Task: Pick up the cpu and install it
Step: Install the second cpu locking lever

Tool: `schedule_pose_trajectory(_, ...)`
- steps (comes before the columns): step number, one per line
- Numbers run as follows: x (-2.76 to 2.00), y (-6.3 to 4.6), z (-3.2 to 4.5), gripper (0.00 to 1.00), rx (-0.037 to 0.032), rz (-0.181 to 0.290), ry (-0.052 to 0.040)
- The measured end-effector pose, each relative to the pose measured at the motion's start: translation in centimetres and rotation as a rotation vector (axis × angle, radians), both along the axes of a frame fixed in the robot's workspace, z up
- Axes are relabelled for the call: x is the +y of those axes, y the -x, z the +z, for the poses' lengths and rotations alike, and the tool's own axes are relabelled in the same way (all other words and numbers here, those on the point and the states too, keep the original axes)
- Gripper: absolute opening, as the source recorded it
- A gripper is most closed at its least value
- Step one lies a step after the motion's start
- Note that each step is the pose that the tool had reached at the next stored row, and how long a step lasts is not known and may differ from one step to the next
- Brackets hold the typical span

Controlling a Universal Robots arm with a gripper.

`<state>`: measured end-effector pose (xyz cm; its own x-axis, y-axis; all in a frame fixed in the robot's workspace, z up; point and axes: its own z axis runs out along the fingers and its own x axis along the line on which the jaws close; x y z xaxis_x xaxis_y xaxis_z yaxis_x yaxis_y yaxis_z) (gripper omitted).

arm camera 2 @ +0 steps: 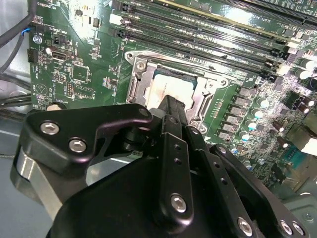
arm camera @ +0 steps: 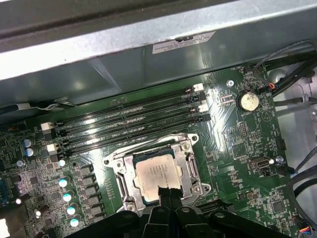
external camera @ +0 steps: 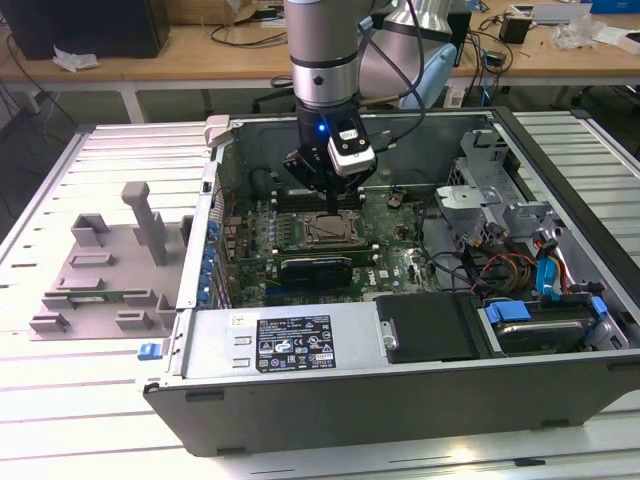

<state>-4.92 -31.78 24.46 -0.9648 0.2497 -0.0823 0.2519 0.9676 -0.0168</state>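
- The cpu (arm camera: pixel 154 175) lies flat inside the socket frame (arm camera: pixel 119 181) on the motherboard (arm camera: pixel 237 134), its silver-grey top facing up, so it appears already seated rather than carried.
- The gripper (external camera: pixel 328 190) hangs straight above that socket in the exterior view, inside the open computer case (external camera: pixel 400 350), roughly at the case's middle.
- In both wrist views the dark fingertips (arm camera 2: pixel 171 106) come together over the near edge of the chip; they look closed into a narrow point, with nothing visibly clamped between them.
- Whether the tip actually touches the chip's surface or sits just above it cannot be told.
- The key relation: the chip is directly beneath the tool, not off to either side, and its square outline sits squared up with the frame's metal edges.
- The memory slots (arm camera: pixel 133 124) run along the far side of the socket, parallel to one chip edge.
- A grey fixture (external camera: pixel 110 265) rests on the table at the exterior view's left, right beside the case.
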Motion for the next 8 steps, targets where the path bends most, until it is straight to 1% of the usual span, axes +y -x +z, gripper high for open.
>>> schedule_pose_trajectory(1, -0.01, 0.0, 0.0, 0.11, -0.0001, 0.0, -0.0002)
schedule_pose_trajectory(2, -0.27, 0.0, 0.0, 0.11, 0.0, 0.0, -0.0001)
schedule_pose_trajectory(3, -0.63, 0.0, 0.0, 0.11, 0.0, 0.0, -0.0001)
schedule_pose_trajectory(4, -1.14, 0.0, -0.01, 0.11, 0.0, 0.001, -0.0002)
schedule_pose_trajectory(5, -1.53, 0.0, -0.02, 0.11, 0.0, 0.003, -0.0002)
schedule_pose_trajectory(6, -1.81, 0.0, -0.03, 0.11, -0.0001, 0.017, -0.0002)
schedule_pose_trajectory(8, -2.02, 0.0, -0.04, 0.11, 0.0, 0.045, -0.0002)
